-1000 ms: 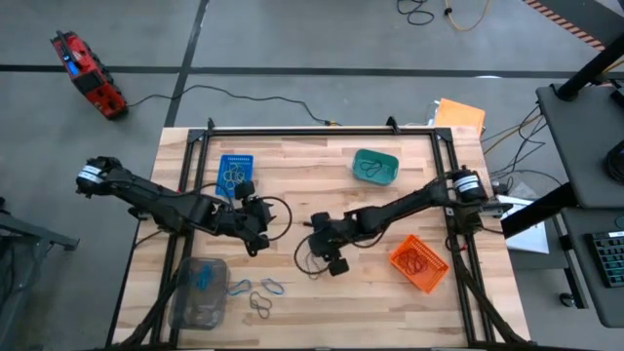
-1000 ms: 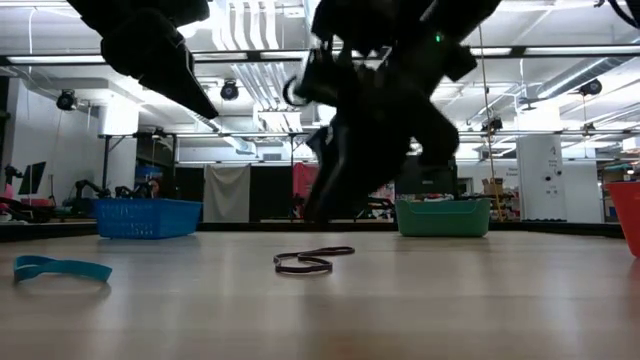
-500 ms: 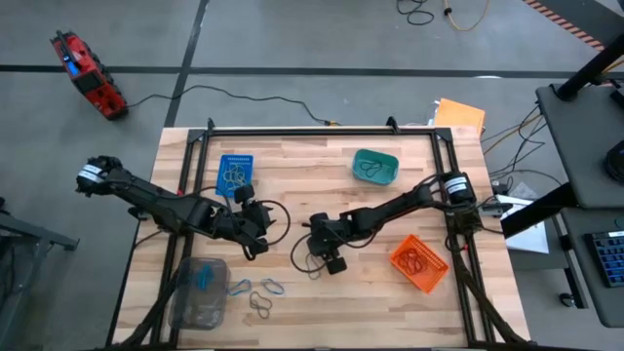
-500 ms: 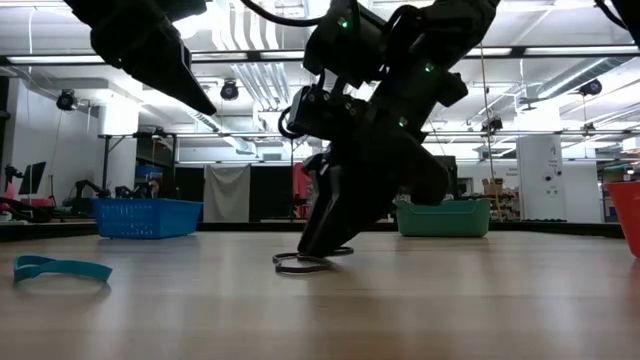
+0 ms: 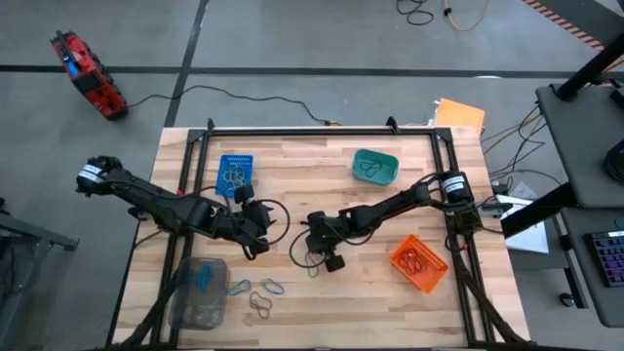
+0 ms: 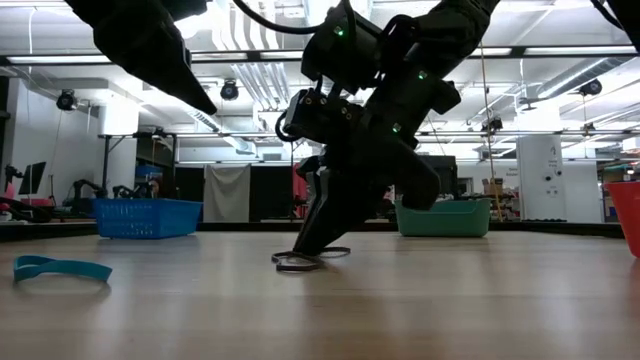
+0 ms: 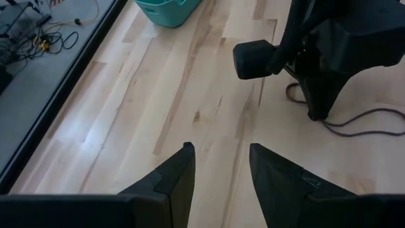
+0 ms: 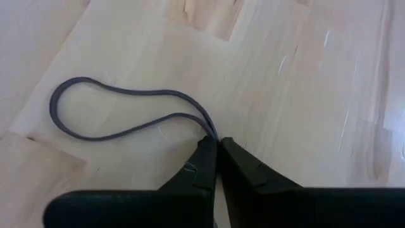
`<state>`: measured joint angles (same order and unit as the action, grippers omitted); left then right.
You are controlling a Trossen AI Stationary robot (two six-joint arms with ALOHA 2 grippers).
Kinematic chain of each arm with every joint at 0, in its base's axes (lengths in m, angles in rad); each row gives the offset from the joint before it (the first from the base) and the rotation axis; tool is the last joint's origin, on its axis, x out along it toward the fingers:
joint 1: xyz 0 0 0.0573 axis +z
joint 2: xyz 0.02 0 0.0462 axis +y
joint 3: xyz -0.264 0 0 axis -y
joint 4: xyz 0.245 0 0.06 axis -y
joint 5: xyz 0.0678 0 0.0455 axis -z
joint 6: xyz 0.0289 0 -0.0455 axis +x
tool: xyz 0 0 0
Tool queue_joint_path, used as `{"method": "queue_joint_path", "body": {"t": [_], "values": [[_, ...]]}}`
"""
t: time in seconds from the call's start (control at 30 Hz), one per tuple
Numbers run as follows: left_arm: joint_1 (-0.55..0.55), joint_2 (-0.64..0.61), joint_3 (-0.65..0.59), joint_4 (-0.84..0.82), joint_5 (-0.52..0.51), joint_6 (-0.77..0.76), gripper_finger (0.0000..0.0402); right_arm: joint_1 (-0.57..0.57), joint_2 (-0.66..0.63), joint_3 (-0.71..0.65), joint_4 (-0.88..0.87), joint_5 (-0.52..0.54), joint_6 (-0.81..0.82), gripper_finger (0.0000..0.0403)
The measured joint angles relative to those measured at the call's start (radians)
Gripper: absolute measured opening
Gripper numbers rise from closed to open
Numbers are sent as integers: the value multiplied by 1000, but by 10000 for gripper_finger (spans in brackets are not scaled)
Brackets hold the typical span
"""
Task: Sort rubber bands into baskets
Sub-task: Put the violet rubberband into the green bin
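Your right end effector (image 8: 217,147) is down on the desk (image 5: 292,175) near its middle, clenched on a dark rubber band (image 8: 120,111) partway along; the rest of the loop lies flat on the wood on both sides of the fingertips. Your left end effector (image 7: 218,158) hovers beside it, fingers apart and holding nothing. Farther off sit the blue basket (image 5: 235,173) and teal basket (image 5: 375,166).

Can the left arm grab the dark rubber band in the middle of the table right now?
Probably not. The right gripper is already shut on the dark rubber band, with its arm standing over it. The left gripper hangs open beside it, holding nothing.
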<state>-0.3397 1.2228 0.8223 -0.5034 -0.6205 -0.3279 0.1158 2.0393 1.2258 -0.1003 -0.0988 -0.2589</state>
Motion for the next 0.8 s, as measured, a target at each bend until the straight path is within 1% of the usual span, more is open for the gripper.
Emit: {"method": "queue_joint_path", "body": {"t": [0.27,0.5,0.63,0.7,0.8], "values": [[0,0,0,3,0,-4,134,0,-67,-4,-2,0,-3,9],[0,0,0,10,0,-7,134,1,-173,-6,-36,6,-14,9],[0,0,0,15,1,-10,134,5,-214,-6,-60,64,-17,9],[0,0,0,18,1,-11,134,6,-239,-6,-62,122,-17,9],[0,0,0,19,1,-11,134,6,-266,-4,-95,237,-17,9]]}}
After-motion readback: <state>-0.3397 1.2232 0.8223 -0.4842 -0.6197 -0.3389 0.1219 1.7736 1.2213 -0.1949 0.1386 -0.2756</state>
